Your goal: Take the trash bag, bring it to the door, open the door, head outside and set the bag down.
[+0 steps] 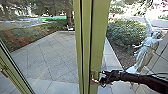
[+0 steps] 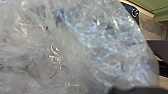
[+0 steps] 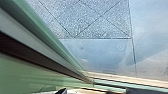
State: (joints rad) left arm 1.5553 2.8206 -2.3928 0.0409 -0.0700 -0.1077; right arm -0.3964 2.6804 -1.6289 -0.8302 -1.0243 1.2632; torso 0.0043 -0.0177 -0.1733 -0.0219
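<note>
My right gripper (image 1: 99, 77) is at the small metal handle (image 1: 93, 75) on the tall, green-framed glass door (image 1: 98, 37). The clear, crumpled plastic trash bag (image 2: 75, 45) is close at my left wrist. Whether either gripper is clamped, I cannot tell.

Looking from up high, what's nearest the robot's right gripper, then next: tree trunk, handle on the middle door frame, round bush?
1. Handle, beside the right gripper, on the door frame.
2. Round bush, outside, to the right.
3. Tree trunk, farthest back, left.
</note>
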